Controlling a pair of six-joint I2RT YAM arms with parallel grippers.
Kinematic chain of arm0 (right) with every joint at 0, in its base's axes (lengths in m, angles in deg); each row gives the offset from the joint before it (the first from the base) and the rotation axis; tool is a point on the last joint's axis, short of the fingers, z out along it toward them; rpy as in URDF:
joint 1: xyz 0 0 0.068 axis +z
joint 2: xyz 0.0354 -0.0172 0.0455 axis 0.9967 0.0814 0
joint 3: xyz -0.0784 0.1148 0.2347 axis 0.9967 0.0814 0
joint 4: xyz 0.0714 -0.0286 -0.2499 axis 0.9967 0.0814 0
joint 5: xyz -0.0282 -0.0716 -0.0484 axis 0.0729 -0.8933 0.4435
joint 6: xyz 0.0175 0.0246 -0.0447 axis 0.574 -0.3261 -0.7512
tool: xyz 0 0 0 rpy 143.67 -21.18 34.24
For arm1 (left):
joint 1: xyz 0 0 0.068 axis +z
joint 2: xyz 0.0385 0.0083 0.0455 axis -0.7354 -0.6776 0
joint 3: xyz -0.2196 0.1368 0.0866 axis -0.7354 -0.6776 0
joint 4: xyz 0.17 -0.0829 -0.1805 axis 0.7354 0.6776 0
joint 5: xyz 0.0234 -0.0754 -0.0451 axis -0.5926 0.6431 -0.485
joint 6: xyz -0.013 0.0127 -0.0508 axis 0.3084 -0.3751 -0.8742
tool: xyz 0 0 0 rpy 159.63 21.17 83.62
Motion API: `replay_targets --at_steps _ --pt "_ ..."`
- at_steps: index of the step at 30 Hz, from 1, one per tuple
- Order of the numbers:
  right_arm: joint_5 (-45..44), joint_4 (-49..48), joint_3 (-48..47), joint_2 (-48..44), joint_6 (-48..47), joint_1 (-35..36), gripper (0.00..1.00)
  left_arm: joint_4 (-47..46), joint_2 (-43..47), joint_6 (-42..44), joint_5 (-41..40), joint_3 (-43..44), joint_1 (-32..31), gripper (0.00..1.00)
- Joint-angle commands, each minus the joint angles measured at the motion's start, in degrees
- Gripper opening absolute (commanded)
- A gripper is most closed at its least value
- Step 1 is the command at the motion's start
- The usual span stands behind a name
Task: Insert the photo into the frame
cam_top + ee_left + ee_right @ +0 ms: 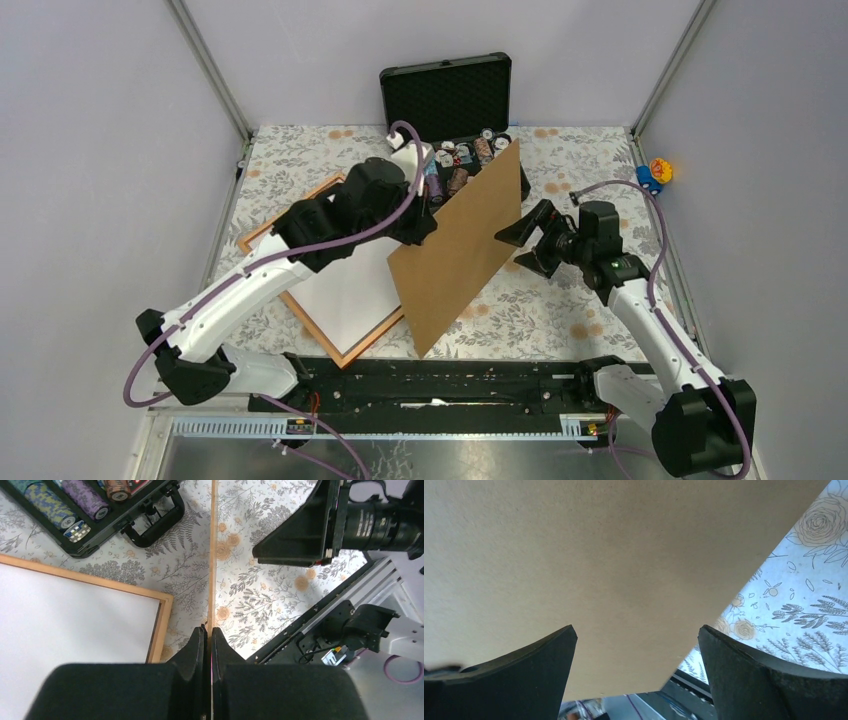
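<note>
The orange-brown wooden frame (345,352) lies flat on the left of the table, also in the left wrist view (161,622). A plain white sheet (350,295) fills it, seemingly the photo face down; no sunset print shows. My left gripper (425,218) is shut on the top edge of the brown cardboard backing board (460,250). It holds the board upright on edge just right of the frame, seen edge-on in the left wrist view (212,555). My right gripper (520,240) is open and empty, facing the board's flat side (599,555) at close range.
An open black hard case (445,95) of chips stands at the back middle, right behind the board; its tray shows in the left wrist view (100,525). A small colourful toy (658,172) lies at the back right. The black base rail (440,385) runs along the near edge.
</note>
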Motion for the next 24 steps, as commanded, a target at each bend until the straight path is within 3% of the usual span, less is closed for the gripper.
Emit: replay_targets --at_steps 1,4,8,13,24 --pt "-3.58 -2.08 -1.58 -1.64 11.14 0.34 1.00 -12.37 1.88 4.23 -1.95 -3.02 -3.34 0.00" --pt "-6.59 3.01 -6.06 -2.84 15.20 0.60 1.00 -12.75 0.08 5.72 -4.28 -2.44 -6.78 0.00" --pt "-16.66 17.05 -15.91 -5.29 14.62 0.66 1.00 -13.39 -0.20 7.74 -7.71 -2.02 -11.09 0.00" --pt "-24.33 27.64 -23.82 -5.93 16.00 0.70 1.00 -16.60 -0.38 9.06 -12.29 -4.87 -16.64 0.00" --pt "-31.21 40.19 -31.61 -3.56 12.93 0.73 1.00 -23.19 -2.86 16.23 -24.78 -10.03 -29.64 0.00"
